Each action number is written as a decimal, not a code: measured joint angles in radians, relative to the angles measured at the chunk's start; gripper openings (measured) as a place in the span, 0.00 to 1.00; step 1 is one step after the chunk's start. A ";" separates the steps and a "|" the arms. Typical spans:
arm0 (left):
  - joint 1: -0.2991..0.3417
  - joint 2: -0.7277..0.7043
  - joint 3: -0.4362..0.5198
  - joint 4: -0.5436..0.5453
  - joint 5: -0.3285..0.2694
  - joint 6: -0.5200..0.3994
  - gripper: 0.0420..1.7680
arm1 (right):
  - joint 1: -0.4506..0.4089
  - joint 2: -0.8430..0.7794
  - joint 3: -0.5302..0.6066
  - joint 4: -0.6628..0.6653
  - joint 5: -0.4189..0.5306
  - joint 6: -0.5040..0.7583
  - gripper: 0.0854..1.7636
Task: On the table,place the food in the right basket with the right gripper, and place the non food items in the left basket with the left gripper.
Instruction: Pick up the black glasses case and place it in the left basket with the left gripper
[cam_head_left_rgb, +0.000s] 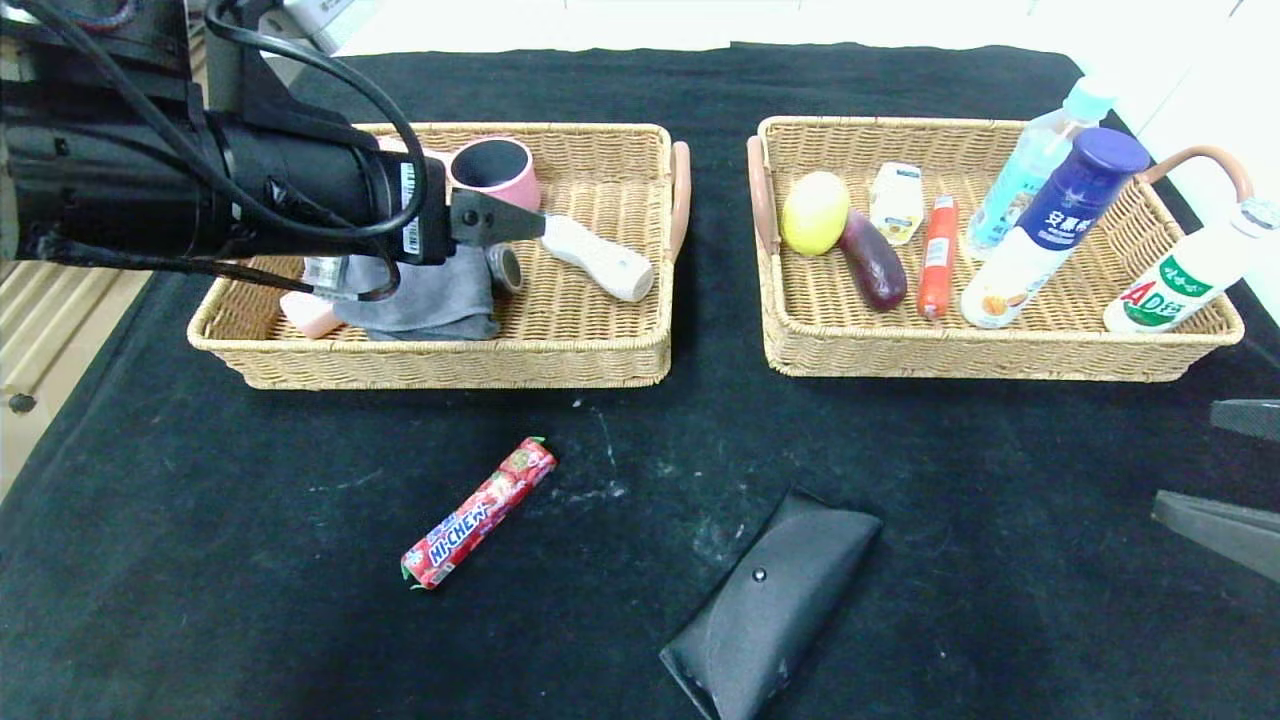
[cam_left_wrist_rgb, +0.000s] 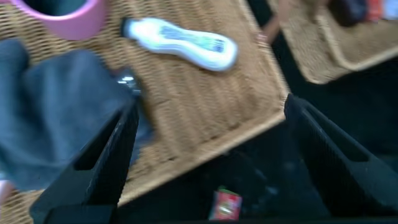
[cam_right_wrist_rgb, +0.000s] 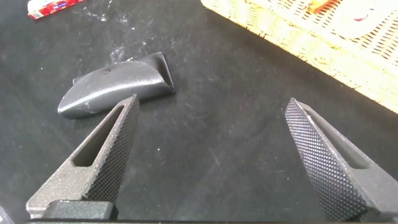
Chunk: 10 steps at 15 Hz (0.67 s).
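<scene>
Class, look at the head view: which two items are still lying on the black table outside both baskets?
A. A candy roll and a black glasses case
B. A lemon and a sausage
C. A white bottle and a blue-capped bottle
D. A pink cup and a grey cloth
A: the candy roll and the black glasses case lie on the black table in front of the baskets, while everything else sits inside a basket.

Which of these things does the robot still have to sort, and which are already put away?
Still to sort: Hi-Chew candy; black glasses case.

Already put away: left basket: pink cup, grey cloth, white handle. Right basket: lemon, sausage, bottles.
</scene>
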 joint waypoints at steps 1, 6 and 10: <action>-0.042 -0.014 0.022 0.000 0.012 0.000 0.96 | 0.000 0.000 0.000 0.000 0.000 0.000 0.97; -0.241 -0.062 0.122 -0.001 0.109 0.000 0.96 | 0.000 0.000 -0.001 0.000 -0.001 0.000 0.97; -0.353 -0.079 0.210 -0.003 0.144 -0.012 0.96 | 0.000 -0.001 -0.001 0.000 -0.001 0.001 0.97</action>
